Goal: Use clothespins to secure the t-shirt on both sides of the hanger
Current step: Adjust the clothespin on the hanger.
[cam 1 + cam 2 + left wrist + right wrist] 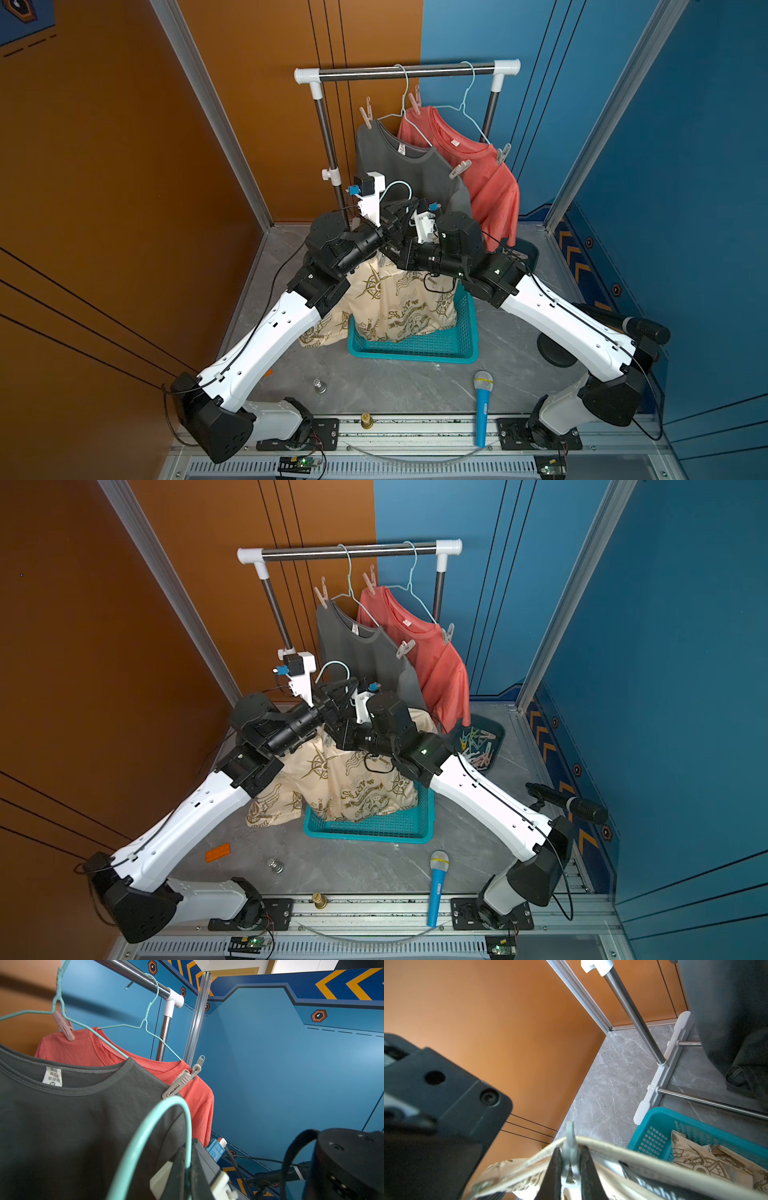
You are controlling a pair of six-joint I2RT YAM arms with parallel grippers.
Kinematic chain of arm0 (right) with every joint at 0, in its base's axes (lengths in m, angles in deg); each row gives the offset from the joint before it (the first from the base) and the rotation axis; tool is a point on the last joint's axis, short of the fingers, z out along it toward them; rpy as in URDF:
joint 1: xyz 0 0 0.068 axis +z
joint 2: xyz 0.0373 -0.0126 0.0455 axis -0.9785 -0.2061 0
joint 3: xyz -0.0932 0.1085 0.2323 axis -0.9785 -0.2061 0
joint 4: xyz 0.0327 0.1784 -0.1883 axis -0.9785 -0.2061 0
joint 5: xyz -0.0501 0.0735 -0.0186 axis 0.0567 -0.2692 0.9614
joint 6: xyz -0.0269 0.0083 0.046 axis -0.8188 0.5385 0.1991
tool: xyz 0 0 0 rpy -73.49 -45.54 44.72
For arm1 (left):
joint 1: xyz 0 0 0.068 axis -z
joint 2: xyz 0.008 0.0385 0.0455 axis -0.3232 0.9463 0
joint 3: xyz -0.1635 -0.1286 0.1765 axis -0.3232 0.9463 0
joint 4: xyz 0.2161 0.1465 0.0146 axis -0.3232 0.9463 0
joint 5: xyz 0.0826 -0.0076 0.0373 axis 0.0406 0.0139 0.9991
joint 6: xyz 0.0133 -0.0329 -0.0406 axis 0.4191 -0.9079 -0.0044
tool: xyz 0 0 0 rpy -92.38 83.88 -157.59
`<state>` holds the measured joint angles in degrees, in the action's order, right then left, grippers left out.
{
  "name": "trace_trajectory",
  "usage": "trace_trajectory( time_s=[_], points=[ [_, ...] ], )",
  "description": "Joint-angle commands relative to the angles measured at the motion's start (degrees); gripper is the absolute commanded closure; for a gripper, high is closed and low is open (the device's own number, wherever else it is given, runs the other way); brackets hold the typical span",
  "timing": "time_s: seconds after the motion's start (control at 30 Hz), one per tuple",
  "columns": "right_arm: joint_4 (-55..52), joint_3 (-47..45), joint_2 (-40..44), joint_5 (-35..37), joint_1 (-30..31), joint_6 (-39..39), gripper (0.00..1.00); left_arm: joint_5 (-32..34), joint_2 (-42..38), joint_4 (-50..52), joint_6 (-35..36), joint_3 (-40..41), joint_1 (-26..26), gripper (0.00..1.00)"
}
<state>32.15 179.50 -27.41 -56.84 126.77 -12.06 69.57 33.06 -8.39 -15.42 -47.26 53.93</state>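
In both top views the two arms meet in the middle of the frame, above a teal plastic mesh basket (415, 351). The left end effector (188, 1157) is pressed together on the hook of a mint-green wire hanger (170, 1101); in the left wrist view the loop rises from between its fingers. From that hanger a cream t-shirt with a brown compass print (395, 303) droops into the basket.

The right end effector (570, 1153) pinches a grey plastic clothespin (569, 1136) between its two black fingers (554, 1174). The pin's tip sticks out past the fingertips and crosses the cream edge of the shirt; whether it bites the cloth cannot be told.

The spare pastel clothespins (478, 748) lie heaped in a dark tray (484, 722) at the right of the frame, well apart from both end effectors.

At upper centre, a steel rail with white ends (407, 70) carries a dark grey t-shirt (399, 174) and a coral t-shirt (486, 178), each pinned to its own hanger. A blue toy microphone (483, 407) lies on the grey marbled desk (395, 386).
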Motion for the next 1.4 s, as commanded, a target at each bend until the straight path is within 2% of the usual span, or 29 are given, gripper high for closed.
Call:
trace_trajectory(
  time_s=[0.0, 0.27, 0.53, 0.73, 1.1, 1.37],
  points=[
    [-0.50, 1.51, -2.38, -4.48, 3.80, -0.98, 1.00, -0.70, 0.86, -5.77, -0.33, -1.46, 0.66, 0.92],
    [-4.68, 4.08, 0.23, -0.76, 3.72, -5.05, 1.00, -1.29, 0.57, -6.55, -0.66, 0.12, 0.25, 0.92],
    [-4.43, 1.55, 5.86, 2.27, 0.22, -6.16, 1.00, -1.86, -0.05, -6.58, -1.37, 0.38, 0.17, 0.92],
    [-2.80, 1.62, 5.86, 1.16, 0.02, -5.44, 1.00, -2.44, 0.47, -6.75, -2.17, 0.17, 0.43, 0.92],
    [-1.77, 1.80, 1.46, -2.16, 3.52, -3.48, 1.00, -2.18, 1.84, -6.71, -2.03, -1.21, 0.83, 0.92],
    [-6.51, 1.82, 5.41, -0.03, 1.95, -6.42, 1.00, -2.19, 0.42, -4.82, -1.33, -1.77, -1.77, 0.91]
  ],
)
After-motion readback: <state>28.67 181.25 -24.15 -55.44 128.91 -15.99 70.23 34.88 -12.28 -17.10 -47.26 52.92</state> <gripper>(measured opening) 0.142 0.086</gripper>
